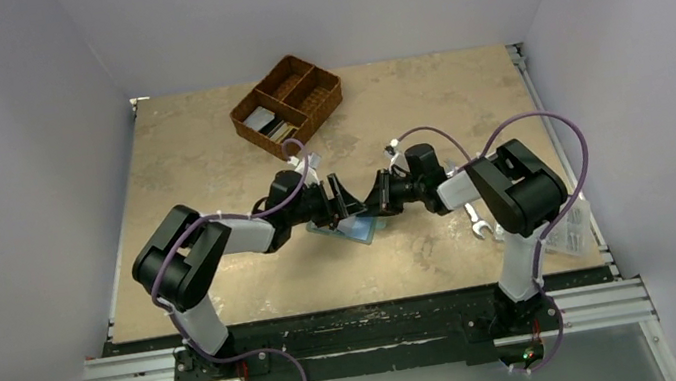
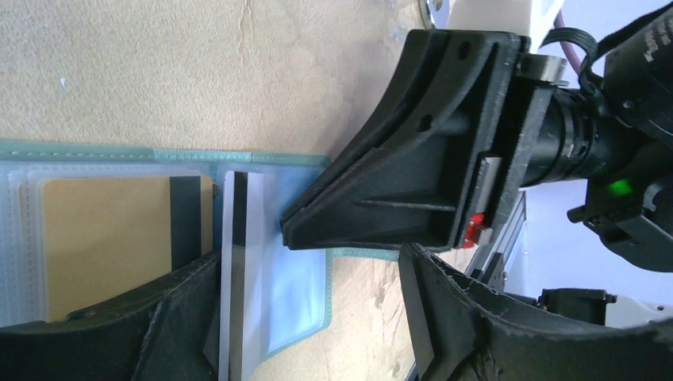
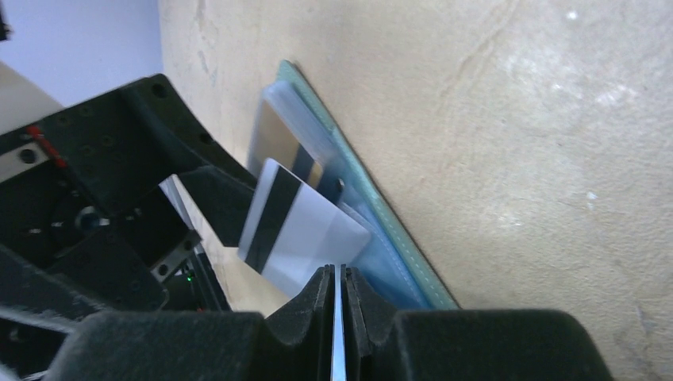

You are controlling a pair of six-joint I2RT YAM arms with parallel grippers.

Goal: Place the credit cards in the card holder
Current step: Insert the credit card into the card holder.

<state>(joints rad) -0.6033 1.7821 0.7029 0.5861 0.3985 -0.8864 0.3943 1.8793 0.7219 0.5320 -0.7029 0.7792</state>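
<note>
wicker basket (image 1: 318, 119): brown, three compartments, far centre of tan table (image 1: 191, 182) | silver wrench (image 1: 476, 220): lying flat, right side | clear plastic box (image 1: 573, 232): near right edge

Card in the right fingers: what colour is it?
The card is pale grey with a black stripe, clearest in the right wrist view.

Left pincer (image 1: 336, 201) blocks card holder (image 1: 358, 232) (basket (image 1: 258, 142) apart).

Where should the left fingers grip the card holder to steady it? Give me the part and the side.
Probably the stitched teal border of the card holder, from above at the end away from the right fingers. It lies open and flat, and the card hangs over the other end.
</note>
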